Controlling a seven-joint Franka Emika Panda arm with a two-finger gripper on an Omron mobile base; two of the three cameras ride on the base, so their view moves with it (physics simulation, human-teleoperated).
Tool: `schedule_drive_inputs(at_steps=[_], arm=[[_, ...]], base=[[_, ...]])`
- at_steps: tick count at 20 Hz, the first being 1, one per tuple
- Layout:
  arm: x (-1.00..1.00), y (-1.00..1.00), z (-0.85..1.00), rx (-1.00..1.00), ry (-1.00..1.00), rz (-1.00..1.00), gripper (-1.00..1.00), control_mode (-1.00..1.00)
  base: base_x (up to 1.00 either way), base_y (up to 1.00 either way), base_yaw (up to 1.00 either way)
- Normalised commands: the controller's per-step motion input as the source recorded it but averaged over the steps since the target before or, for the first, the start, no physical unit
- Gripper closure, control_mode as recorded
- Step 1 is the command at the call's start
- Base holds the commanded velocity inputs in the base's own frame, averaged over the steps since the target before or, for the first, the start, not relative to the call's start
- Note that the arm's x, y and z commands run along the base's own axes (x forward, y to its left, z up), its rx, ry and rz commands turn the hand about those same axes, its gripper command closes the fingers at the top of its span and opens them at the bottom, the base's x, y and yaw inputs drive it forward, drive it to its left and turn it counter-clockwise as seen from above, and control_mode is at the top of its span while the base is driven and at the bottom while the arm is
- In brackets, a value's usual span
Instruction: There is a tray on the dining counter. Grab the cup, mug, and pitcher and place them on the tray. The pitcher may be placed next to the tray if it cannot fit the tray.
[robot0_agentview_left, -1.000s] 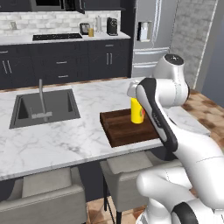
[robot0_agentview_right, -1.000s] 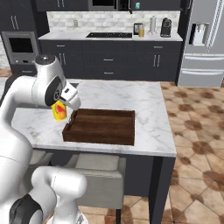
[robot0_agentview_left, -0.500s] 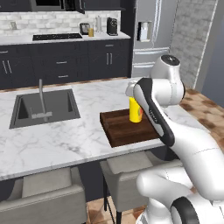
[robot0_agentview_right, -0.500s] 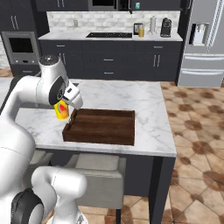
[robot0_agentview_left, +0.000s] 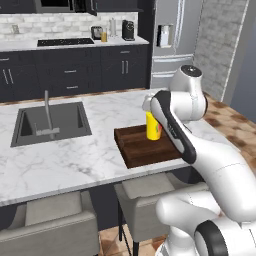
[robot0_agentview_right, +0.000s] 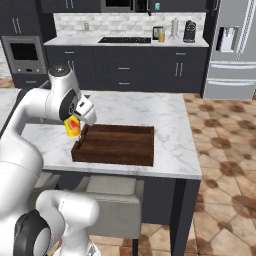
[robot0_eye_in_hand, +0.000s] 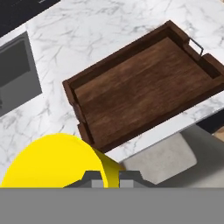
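While clamped, cup (robot0_eye_in_hand: 52, 162) between jaws

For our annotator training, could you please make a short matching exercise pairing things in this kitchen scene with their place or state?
Things:
1. cup
2. tray
3. sink
4. refrigerator

Places or states:
A. set into the marble counter, with a faucet
B. held in the shut gripper, at the tray's end
C. standing against the far wall
D. lying bare on the counter's near edge

Pairs: 1-B, 2-D, 3-A, 4-C

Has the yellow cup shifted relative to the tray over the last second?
Yes. In the right base view the cup has moved slightly right, toward the far-left corner of the tray.
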Motion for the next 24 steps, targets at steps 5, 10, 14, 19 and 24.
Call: schedule_drive_inputs(at_steps=[5, 10, 14, 19, 24], arm=[[0.1, 0.0, -0.14, 0.0, 0.0, 0.0, 1.0, -1.0], [0.04, 0.0, -0.13, 0.0, 0.0, 0.0, 1.0, -1.0], [0.02, 0.0, -0.11, 0.0, 0.0, 0.0, 1.0, -1.0], [0.0, 0.0, -0.1, 0.0, 0.0, 0.0, 1.0, -1.0], [0.0, 0.0, -0.11, 0.0, 0.0, 0.0, 1.0, -1.0]], base=[[0.0, 0.0, 0.0], [0.0, 0.0, 0.0], [0.0, 0.0, 0.0], [0.0, 0.0, 0.0], [0.0, 0.0, 0.0]])
